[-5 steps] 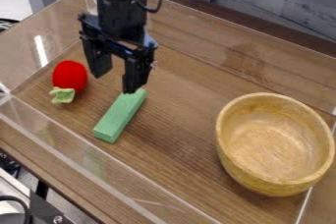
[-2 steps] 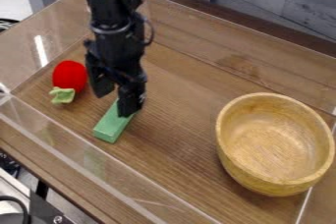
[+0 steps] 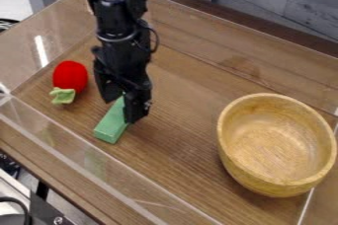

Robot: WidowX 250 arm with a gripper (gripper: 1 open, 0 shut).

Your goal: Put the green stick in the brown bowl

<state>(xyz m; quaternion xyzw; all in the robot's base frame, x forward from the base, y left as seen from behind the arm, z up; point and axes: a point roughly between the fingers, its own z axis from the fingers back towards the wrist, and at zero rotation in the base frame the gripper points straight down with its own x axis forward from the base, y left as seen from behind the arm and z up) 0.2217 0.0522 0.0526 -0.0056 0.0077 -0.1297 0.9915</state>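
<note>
Green stick (image 3: 113, 125): lies flat toward the tabletop's left edge, well apart from the brown bowl (image 3: 276, 142) at the right corner.
Gripper (image 3: 123, 103): we see jaws spread wide over its far end, holding nothing.
Handling: we judge it light, stiff, smooth; pinch across the narrow width.

Bare table (image 3: 185, 91) lies between green stick (image 3: 111, 125) and brown bowl (image 3: 276, 142); red toy (image 3: 69, 77) crowds the stick's left.

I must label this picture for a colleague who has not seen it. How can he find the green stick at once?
Start at the wooden bowl on the right and look left across the table. Under the black gripper lies the green stick. It is flat, long and plain light green, unlike the round red toy beside it.
</note>
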